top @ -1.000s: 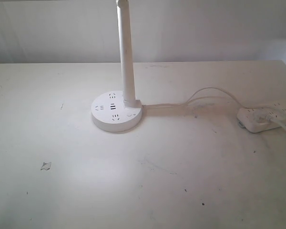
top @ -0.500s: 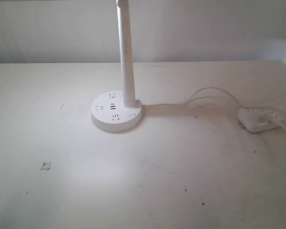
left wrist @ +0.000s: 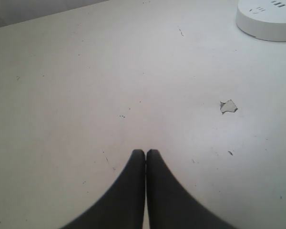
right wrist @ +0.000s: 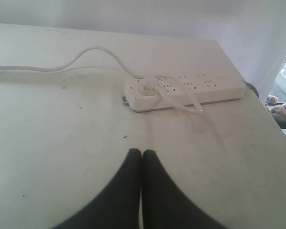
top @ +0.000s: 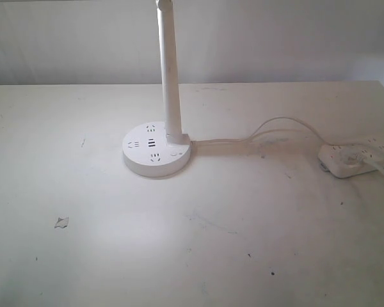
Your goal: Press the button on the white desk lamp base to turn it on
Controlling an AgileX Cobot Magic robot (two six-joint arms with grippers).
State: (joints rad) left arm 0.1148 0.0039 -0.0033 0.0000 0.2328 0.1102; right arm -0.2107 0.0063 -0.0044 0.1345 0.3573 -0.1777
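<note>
White plastic, round and flat: the white desk lamp base (top: pixel 156 152) sits on a pale, scuffed surface (top: pixel 256 256), a little left of centre in the exterior view. Its slim white stem (top: pixel 170 77) rises upright from the base's right rear edge and runs out of the top of the frame. Two dark USB slots (top: pixel 152 144) mark the middle of the disc, with small socket holes around them. The button (top: pixel 175 153) is a faint little circle on the right part of the disc, just in front of the stem's foot; nothing touches it.

A white cord (top: pixel 275 126) leaves the base on the right and loops across to a long white power strip (top: pixel 358 157) at the right edge of the frame.

A small pale fleck (top: pixel 61 222) lies on the surface at lower left, well apart from the base.

My left tool (left wrist: pixel 145 153) is pressed together, tips meeting, holding nothing, above bare surface with the fleck and the base ahead of it. My right tool (right wrist: pixel 142 152) is likewise pressed together and empty, near the power strip.
</note>
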